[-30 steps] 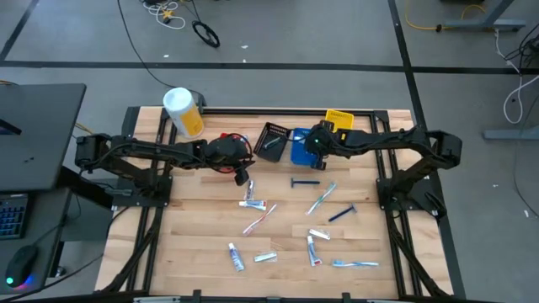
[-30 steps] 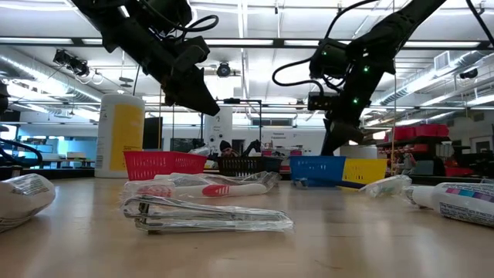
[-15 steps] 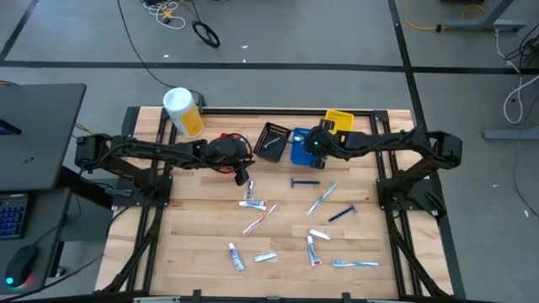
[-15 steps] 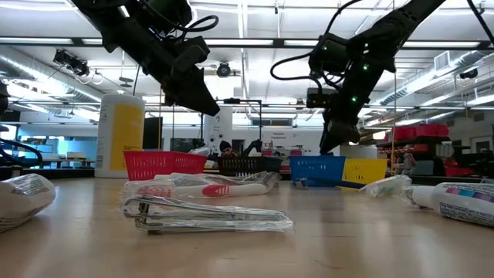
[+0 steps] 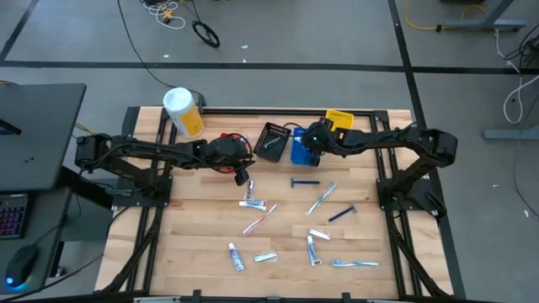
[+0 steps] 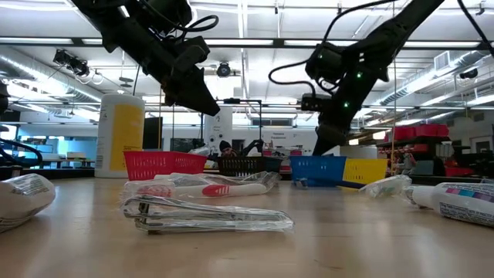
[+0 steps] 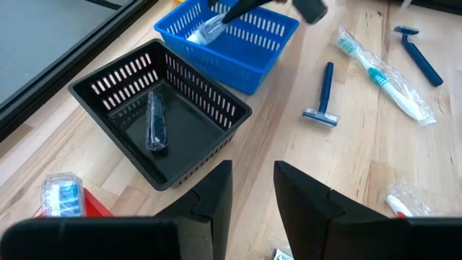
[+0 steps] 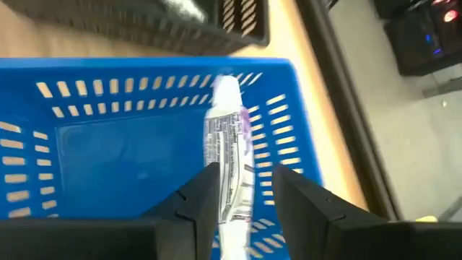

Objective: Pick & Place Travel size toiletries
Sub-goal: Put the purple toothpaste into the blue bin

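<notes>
Tube (image 8: pixel 229 155) in bin (image 8: pixel 108 155)

Wrapped tube in grasp: clear crinkly wrapper, white and purple (image 8: pixel 228 155), pinched between the right end effector (image 8: pixel 232 189) fingers, hanging above the blue bin (image 8: pixel 101 155).
Razor in black bin: dark blue, wrapped (image 7: pixel 156 123), lying flat on the floor of the black bin (image 7: pixel 189 167).
Blue razor: unwrapped (image 5: pixel 305 182), flat at the counter's centre, toward 12 o'clock.
Teal toothbrush: wrapped (image 5: pixel 322 199), diagonal, at 5 o'clock of the blue razor.
Dark razor: (image 5: pixel 341 214) just at 4 o'clock of the teal toothbrush.
Red toothbrush: wrapped (image 5: pixel 259 220), toward 7 o'clock of centre.
Tubes: white and blue (image 5: pixel 236 257), near the 6 o'clock edge.
</notes>
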Action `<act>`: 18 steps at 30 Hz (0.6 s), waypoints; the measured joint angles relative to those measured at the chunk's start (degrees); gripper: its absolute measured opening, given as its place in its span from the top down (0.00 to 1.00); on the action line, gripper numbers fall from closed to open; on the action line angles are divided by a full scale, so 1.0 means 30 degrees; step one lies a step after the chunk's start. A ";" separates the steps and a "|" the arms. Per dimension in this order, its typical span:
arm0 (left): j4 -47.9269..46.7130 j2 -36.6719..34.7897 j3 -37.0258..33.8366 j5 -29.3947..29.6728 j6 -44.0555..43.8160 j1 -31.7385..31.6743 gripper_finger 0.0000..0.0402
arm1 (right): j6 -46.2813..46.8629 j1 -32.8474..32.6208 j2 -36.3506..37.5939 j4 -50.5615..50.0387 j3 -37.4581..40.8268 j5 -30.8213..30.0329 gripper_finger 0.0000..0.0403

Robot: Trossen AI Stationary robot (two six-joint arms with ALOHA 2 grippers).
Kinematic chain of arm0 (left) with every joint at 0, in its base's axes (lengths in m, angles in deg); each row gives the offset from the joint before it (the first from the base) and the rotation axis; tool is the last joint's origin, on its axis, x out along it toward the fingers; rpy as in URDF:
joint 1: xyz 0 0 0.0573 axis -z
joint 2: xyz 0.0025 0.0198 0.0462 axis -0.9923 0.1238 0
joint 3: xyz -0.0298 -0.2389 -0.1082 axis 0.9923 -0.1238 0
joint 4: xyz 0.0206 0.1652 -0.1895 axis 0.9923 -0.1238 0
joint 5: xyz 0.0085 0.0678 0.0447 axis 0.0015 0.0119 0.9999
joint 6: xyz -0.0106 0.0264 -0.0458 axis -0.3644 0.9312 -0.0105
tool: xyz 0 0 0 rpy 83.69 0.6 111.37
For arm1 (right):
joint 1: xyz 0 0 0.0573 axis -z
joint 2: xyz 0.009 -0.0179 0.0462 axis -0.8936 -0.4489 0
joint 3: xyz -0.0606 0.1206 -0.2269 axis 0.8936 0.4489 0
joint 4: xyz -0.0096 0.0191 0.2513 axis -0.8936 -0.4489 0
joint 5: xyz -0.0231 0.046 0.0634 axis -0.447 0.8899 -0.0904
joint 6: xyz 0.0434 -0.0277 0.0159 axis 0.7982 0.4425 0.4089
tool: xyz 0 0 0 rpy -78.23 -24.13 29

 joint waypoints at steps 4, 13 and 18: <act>-0.0005 0.0000 0.0000 -0.0029 0.0045 0.0004 0.72 | -0.0149 -0.0016 -0.0827 0.0104 0.0000 -0.0144 0.68; -0.0006 0.0000 0.0000 -0.0029 0.0055 0.0002 0.72 | -0.0514 -0.0168 -0.0632 0.0142 0.0000 0.1541 0.68; -0.0007 0.0000 0.0000 -0.0030 0.0051 -0.0003 0.72 | -0.0350 -0.0439 0.0439 0.0160 0.0000 0.1652 0.68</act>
